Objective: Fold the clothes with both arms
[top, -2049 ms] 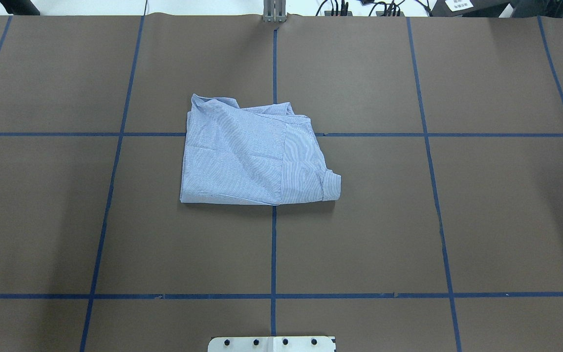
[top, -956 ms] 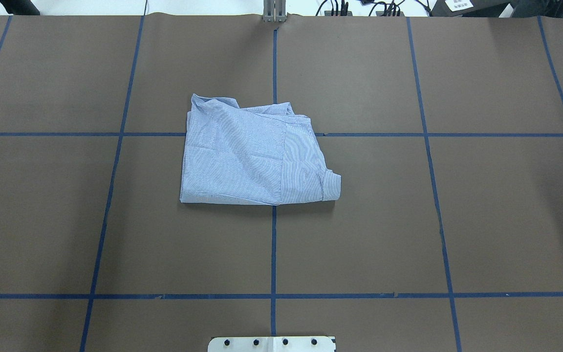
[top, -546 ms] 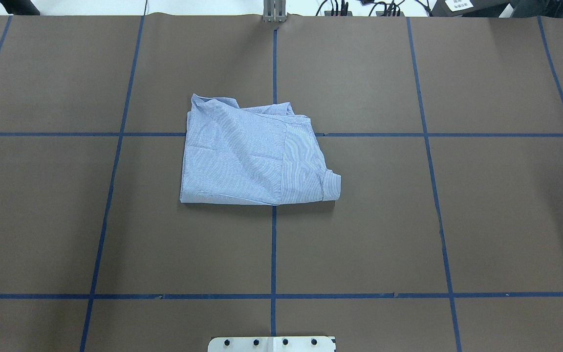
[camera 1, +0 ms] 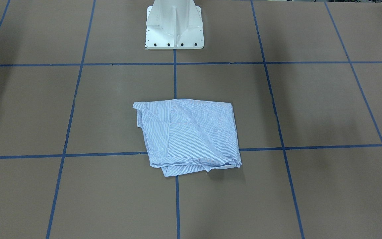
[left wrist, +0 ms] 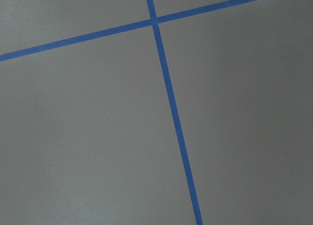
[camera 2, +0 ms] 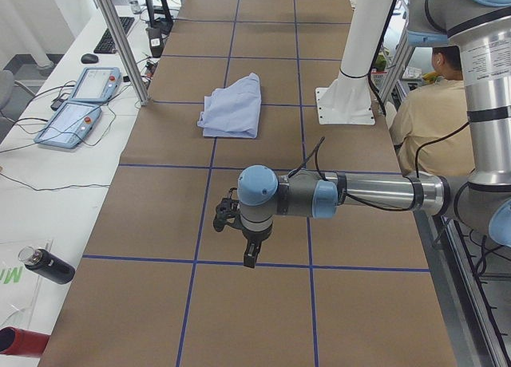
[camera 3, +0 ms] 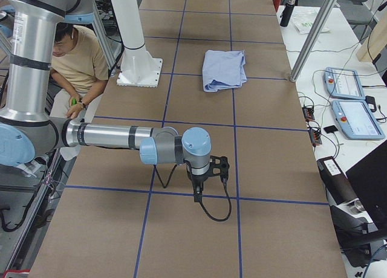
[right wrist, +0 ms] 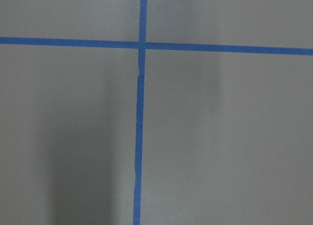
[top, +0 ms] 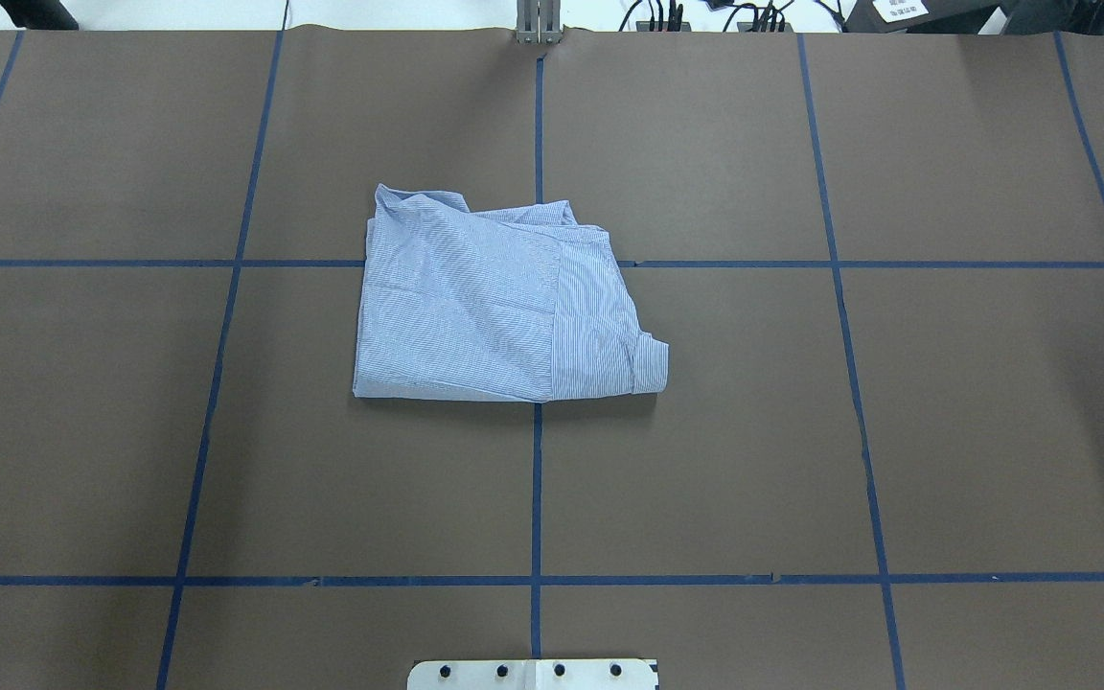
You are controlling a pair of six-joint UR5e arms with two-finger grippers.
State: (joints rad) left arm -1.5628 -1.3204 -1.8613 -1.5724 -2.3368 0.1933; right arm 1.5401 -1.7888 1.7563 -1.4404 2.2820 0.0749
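The shirt (top: 502, 307) is lying folded into a rough square just left of centre in the overhead frame, nothing touching it; the folding is looking all but done. The left gripper (camera 2: 249, 249) and right gripper (camera 3: 198, 190) are hanging over bare table (top: 801, 431), well apart from it; I cannot tell if either is gaping or closed; any next move is calling for squaring the ragged upper edge.

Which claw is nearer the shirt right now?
Left, but only slightly. Left claw and right claw hang far out toward opposite ends; the shirt lies mostly left of the centre tape line.

Left end effector (camera 2: 248, 261) and right end effector (camera 3: 198, 197) are too small to tell how their jaws stand.
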